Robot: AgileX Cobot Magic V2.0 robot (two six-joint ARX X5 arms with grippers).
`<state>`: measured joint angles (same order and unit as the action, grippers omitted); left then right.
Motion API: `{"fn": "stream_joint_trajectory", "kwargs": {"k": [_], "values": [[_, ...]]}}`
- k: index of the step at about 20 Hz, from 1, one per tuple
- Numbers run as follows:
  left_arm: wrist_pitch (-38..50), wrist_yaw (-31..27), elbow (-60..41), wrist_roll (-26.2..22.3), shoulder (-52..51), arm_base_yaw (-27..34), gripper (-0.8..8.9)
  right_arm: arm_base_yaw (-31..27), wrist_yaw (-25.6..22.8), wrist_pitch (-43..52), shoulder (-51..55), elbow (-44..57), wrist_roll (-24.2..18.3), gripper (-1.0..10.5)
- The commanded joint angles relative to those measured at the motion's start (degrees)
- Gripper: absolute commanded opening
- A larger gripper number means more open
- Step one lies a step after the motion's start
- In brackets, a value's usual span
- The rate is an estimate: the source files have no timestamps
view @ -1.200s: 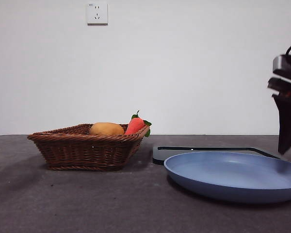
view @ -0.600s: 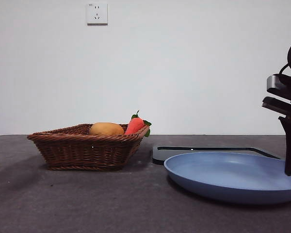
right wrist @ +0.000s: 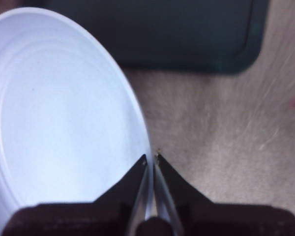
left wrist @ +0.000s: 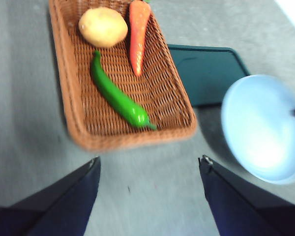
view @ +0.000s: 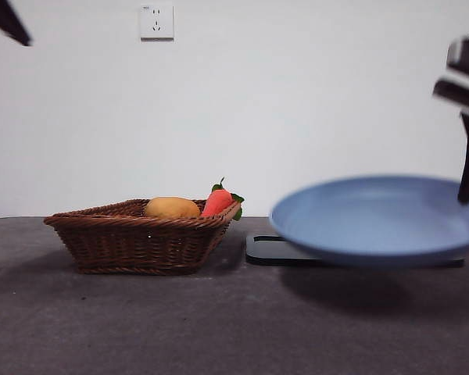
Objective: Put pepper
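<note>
The green pepper (left wrist: 118, 93) lies slantwise on the floor of the wicker basket (left wrist: 64, 73). In the front view the basket (view: 141, 242) wall hides it. My left gripper (left wrist: 150, 159) hovers open above the table just short of the basket's near end, holding nothing. It shows only as a black tip (view: 8, 19) at the top left corner in the front view. My right gripper (right wrist: 151, 160) is shut on the rim of the blue plate (right wrist: 59, 123). It holds the plate (view: 375, 219) in the air at the right, above the table.
A yellow-brown potato (left wrist: 103, 27) and an orange carrot (left wrist: 139, 34) share the basket with the pepper. A dark green board (view: 266, 248) lies flat on the table under the raised plate. A wall socket (view: 156, 21) sits high on the back wall.
The right gripper closed on the plate's rim and lifted the plate off the table. A black tip of the left arm has appeared at the top left.
</note>
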<state>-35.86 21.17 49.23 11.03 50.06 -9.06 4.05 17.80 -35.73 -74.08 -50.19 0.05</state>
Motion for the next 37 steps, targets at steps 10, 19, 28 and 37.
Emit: {"fn": "stream_joint_trajectory", "kwargs": {"k": [10, 19, 28, 37], "values": [[-2.93, -16.63, 29.18, 3.02, 43.01, -12.66, 3.48, 0.09, 0.28, -3.91, 14.29, -7.21, 2.99, 0.0], [-3.89, -19.87, 37.20, 7.15, 60.33, -13.53, 3.48, 0.11, 0.31, -4.68, 16.13, -7.76, 3.02, 0.0], [-0.98, -21.18, 37.20, 8.57, 65.79, -14.27, 3.42, 0.11, 0.28, -4.66, 16.11, -7.74, 2.45, 0.0], [-1.42, -20.76, 37.20, 10.05, 66.14, -14.60, 1.02, 0.11, 0.28, -4.66, 16.11, -7.76, 2.38, 0.0]]}}
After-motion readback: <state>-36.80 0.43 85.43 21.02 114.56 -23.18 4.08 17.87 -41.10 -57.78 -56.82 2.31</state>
